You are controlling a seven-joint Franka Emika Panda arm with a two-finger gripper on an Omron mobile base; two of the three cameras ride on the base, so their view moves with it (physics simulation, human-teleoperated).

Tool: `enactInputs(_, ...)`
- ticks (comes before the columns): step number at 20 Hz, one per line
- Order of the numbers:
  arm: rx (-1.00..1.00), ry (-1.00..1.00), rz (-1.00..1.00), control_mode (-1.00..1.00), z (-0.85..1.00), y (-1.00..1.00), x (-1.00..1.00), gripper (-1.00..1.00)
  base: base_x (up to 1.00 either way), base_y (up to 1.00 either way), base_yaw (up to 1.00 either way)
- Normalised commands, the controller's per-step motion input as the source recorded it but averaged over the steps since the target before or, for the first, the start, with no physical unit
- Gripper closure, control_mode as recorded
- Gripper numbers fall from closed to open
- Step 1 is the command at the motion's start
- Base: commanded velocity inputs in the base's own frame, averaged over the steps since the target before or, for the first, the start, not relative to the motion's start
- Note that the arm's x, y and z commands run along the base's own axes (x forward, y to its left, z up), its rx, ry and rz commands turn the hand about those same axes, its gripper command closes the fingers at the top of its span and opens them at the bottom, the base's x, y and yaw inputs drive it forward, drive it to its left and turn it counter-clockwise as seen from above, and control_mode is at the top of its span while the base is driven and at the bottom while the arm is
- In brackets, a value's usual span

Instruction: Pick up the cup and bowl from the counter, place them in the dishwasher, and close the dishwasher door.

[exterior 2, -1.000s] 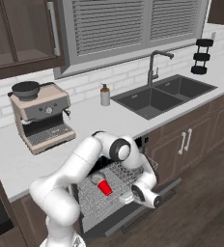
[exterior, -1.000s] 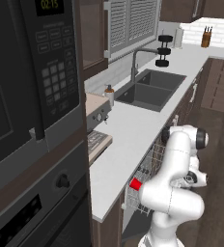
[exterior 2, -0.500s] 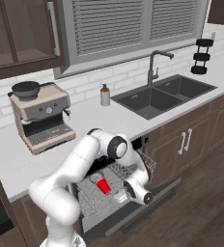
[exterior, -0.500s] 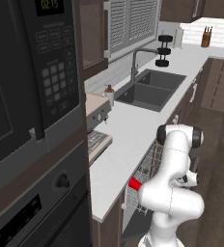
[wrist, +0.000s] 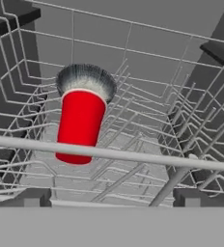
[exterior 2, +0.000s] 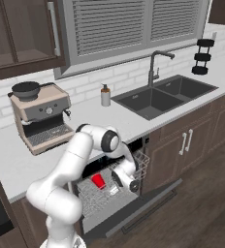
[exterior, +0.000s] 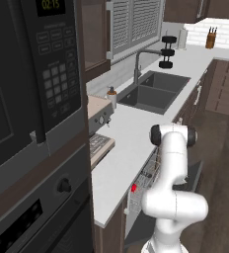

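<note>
Red cup (wrist: 80,126) resting in the wire rack (exterior 2: 102,193) of the dishwasher, door (exterior 2: 143,206) lowered. Gripper (exterior 2: 118,178) just beside the rack; jaw opening cannot be told, nothing visibly held. Risk: withdrawing low could snag the rack's front wire, jolting the cup over.

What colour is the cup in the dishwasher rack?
Red; the cup shows best in the hand view.

Arm is bending down at the elbow, wrist pointing toward 5 o'clock in right base view; gripper (exterior 2: 115,180) state unclear.
</note>
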Motion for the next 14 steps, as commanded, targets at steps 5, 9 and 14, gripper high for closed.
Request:
enactInputs(5,0.07,0.0,0.0,-1.0,0.06,-0.26,0.22,-1.0,0.0,0.0,0.0)
enactInputs(9,0.22,0.02,-0.03,-1.0,0.87,-0.96,0.0,-1.0,0.0,0.0,0.0)
enactInputs(14,0.11,0.09,-0.03,-1.0,1.0,-0.99,0.0,-1.0,0.0,0.0,0.0)
